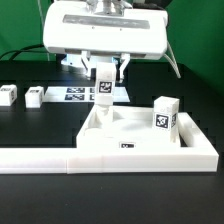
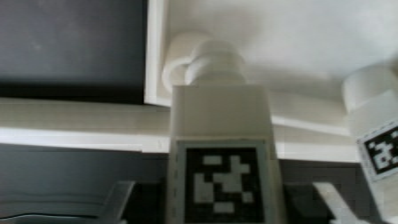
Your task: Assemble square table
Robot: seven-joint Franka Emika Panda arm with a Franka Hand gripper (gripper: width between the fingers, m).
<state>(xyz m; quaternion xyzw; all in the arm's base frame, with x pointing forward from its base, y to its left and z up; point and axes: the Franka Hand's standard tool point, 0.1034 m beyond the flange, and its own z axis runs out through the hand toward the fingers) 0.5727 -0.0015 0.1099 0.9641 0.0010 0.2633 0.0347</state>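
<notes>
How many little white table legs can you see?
4. One leg is held by the gripper at the tabletop. A second leg stands on it at the exterior view's right. Two more legs sit on the black table. None looks hidden.

Off-task surroundings: black counter (image 1: 30,125), white L-shaped wall (image 1: 40,160), marker board (image 1: 72,95), cables (image 1: 22,50), green backdrop (image 1: 200,40).
The counter fills most of the scene. The long, low wall runs across it and turns back at the exterior view's right. The marker board lies flat farther back, tags face up. Thin black cables trail along the counter's far edge, in front of the backdrop.
</notes>
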